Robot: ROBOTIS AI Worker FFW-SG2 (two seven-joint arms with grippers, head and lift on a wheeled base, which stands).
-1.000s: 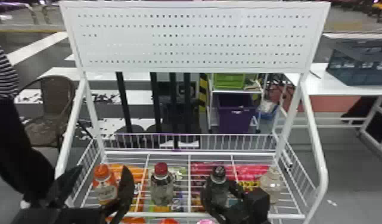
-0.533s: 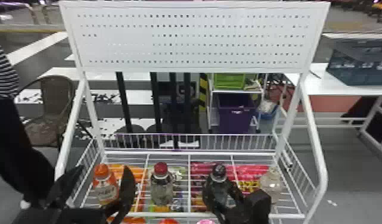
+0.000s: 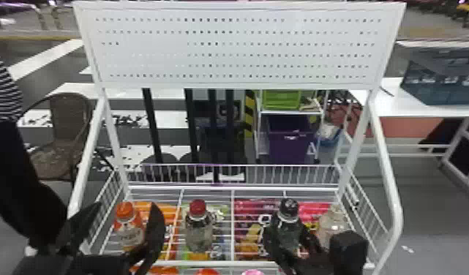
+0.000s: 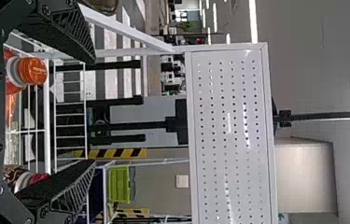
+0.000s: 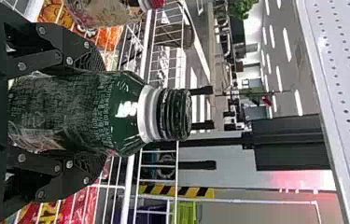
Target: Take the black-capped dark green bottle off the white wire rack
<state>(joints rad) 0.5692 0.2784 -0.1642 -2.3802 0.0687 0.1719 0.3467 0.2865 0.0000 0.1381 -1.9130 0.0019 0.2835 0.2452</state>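
Right tool [image 3: 288, 241] is seen closed around the black-capped dark green bottle [image 3: 289, 210], one flat black finger set against either side of its body. Upright, the bottle is held over the right half of the white wire rack [image 3: 207, 263], between the back and front edges; whether its base is borne by the wires cannot be told. Left tool [image 3: 126, 214] is held open near the rack's left edge, its fingers spread well apart, with an orange-capped bottle [image 3: 129, 234] framed between them. A red-capped bottle [image 3: 199, 232] is placed between the two tools, and a pale bottle [image 3: 332, 219] near the right edge is partly hidden by the right arm [image 3: 348, 248]. Brightly coloured packs [image 3: 244, 226] are glimpsed through the wires. Beyond the rack's back edge, a purple bin [image 3: 290, 146] is topped by a green crate [image 3: 281, 100] on a shelved stand, all overlooked by the rack's white perforated panel [image 3: 237, 49].
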